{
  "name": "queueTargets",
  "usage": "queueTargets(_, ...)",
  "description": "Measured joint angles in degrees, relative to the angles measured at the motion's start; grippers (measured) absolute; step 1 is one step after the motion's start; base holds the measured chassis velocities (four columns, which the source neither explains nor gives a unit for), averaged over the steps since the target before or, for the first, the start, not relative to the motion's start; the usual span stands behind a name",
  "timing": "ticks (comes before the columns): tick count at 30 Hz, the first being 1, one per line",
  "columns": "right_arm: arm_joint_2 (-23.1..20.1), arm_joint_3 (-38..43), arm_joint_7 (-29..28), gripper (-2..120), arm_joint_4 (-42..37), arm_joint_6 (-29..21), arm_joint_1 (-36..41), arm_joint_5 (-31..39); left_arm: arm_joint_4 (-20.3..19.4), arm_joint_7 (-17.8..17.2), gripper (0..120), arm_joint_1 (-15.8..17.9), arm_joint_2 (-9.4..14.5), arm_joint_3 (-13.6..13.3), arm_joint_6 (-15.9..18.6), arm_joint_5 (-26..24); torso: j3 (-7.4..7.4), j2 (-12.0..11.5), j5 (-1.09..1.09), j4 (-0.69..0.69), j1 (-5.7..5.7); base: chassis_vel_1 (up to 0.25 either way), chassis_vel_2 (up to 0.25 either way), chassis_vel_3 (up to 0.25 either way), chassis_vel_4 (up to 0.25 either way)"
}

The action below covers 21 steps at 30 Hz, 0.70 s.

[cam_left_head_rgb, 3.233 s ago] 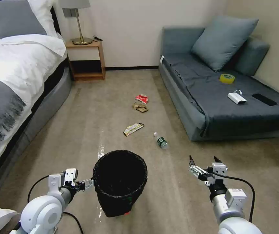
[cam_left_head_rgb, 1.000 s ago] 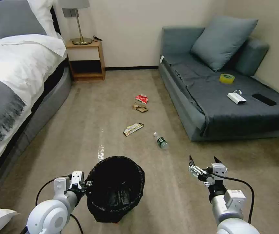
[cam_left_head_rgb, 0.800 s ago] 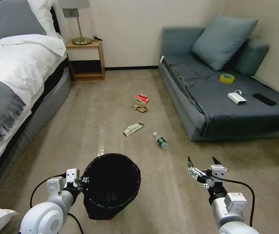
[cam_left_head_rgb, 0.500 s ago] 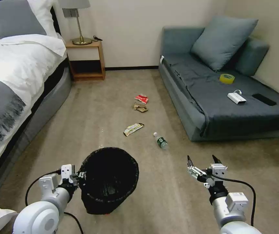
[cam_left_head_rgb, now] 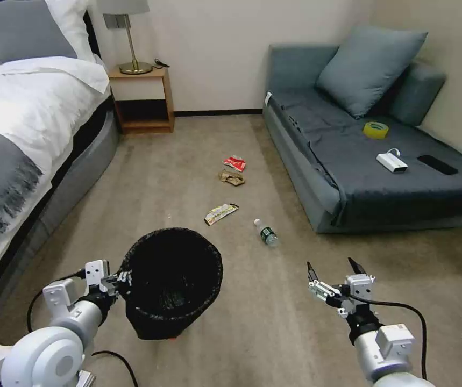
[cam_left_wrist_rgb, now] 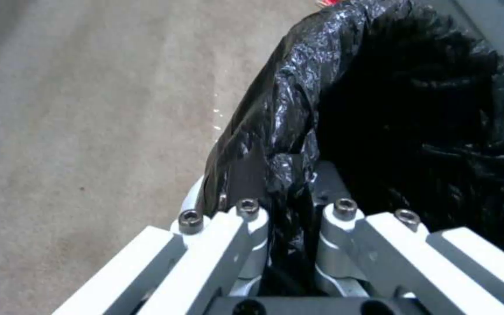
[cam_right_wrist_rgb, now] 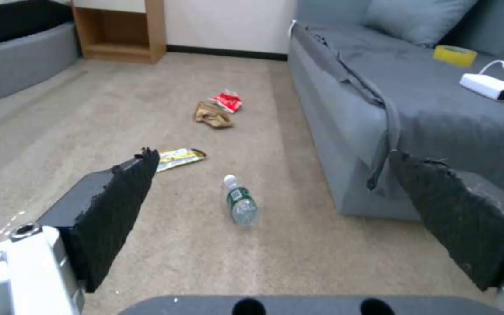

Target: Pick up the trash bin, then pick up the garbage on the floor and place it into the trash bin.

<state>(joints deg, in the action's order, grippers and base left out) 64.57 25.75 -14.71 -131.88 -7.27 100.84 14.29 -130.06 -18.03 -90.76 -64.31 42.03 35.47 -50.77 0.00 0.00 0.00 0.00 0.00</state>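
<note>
On left gripper: trash bin, seemingly lifted.

A bedroom is showing: a bed with white linen, a wooden nightstand carrying a lamp, a grey sofa, carpeted floor.

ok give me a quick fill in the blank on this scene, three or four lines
1. The left gripper is shut on the rim of the ____.
2. The right gripper hangs ____ above the floor.
3. The litter nearest the right gripper is the ____.
4. The yellow tape roll lies on the ____.

Missing words: trash bin; open; bottle; sofa
</note>
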Motion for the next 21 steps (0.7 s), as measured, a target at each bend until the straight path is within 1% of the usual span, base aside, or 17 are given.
queueTargets(1, 0.05, -0.18, 0.0, 100, 0.01, -0.06, -0.12, 0.0, -0.14, 0.02, 6, -0.12, 0.03, 0.43, 0.01, -0.18, 0.0, 0.0, 0.01, 0.0, 0.0, 0.0, 0.0, 0.0, 0.0)
queueTargets(4, 0.05, -0.18, 0.0, 100, 0.01, -0.06, -0.12, 0.0, -0.14, 0.02, 6, -0.12, 0.03, 0.43, 0.01, -0.18, 0.0, 0.0, 0.01, 0.0, 0.0, 0.0, 0.0, 0.0, 0.0)
queueTargets(5, 0.19, -0.52, 0.02, 100, 0.02, -0.46, -0.26, -0.04, -0.38, 0.08, 6, -0.4, 0.06, 1.41, 0.02, -0.69, 0.0, 0.0, 0.0, 0.0, 0.0, 0.0, 0.0, 0.0, 0.0)
queueTargets(8, 0.2, -0.69, 0.02, 100, -0.06, -0.8, -0.24, -0.24, -0.38, 0.09, 6, -0.36, 0.06, 1.99, 0.03, -0.91, 0.0, 0.0, 0.0, 0.0, 0.0, 0.0, 0.0, 0.0, 0.0)
queueTargets(19, 0.16, -0.94, 0.12, 100, -0.24, -1.32, -0.22, -0.49, -0.09, 0.13, 6, 0.37, 0.29, 2.61, 0.03, -1.45, 0.0, 0.0, 0.0, 0.0, 0.0, 0.0, 0.0, 0.0, 0.0)
queueTargets(21, 0.16, -1.33, 0.22, 100, -0.23, -1.6, -0.26, -0.73, 0.15, 0.16, 6, 0.57, 0.34, 3.1, 0.03, -1.66, 0.0, 0.0, 0.0, -0.01, 0.0, 0.0, 0.0, 0.0, 0.0)
